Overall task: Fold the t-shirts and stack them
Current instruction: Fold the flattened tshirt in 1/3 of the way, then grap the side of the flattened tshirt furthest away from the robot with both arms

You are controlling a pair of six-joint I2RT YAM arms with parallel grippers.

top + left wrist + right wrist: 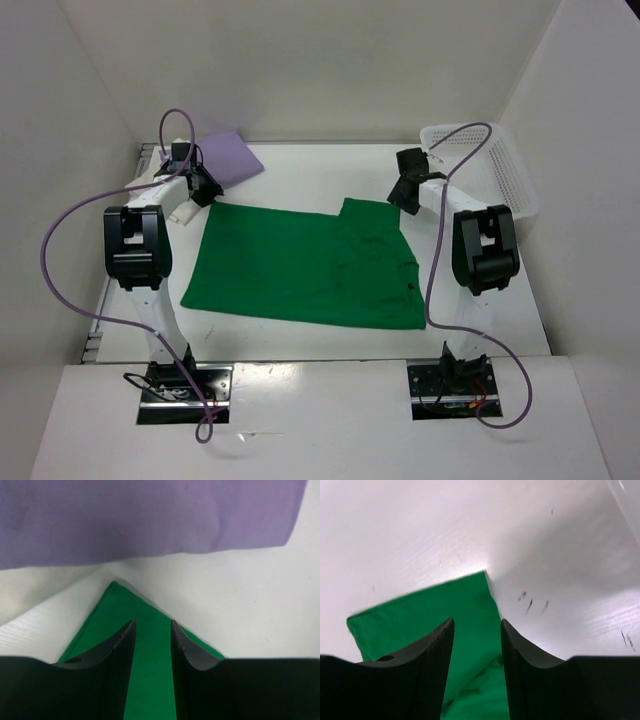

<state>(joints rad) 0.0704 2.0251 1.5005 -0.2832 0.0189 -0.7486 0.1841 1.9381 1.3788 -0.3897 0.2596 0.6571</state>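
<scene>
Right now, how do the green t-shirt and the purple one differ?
The green fabric t-shirt lies spread mid-table, only partly folded; the purple fabric t-shirt is folded compact at the far-left corner. Green covers far more surface than purple. Green lies flat on the white table.

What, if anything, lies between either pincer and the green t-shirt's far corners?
Nothing visible. The left pincer and right pincer hang open over the flat green fabric t-shirt; the folded purple fabric shirt lies beyond its left corner, apart from it.
</scene>
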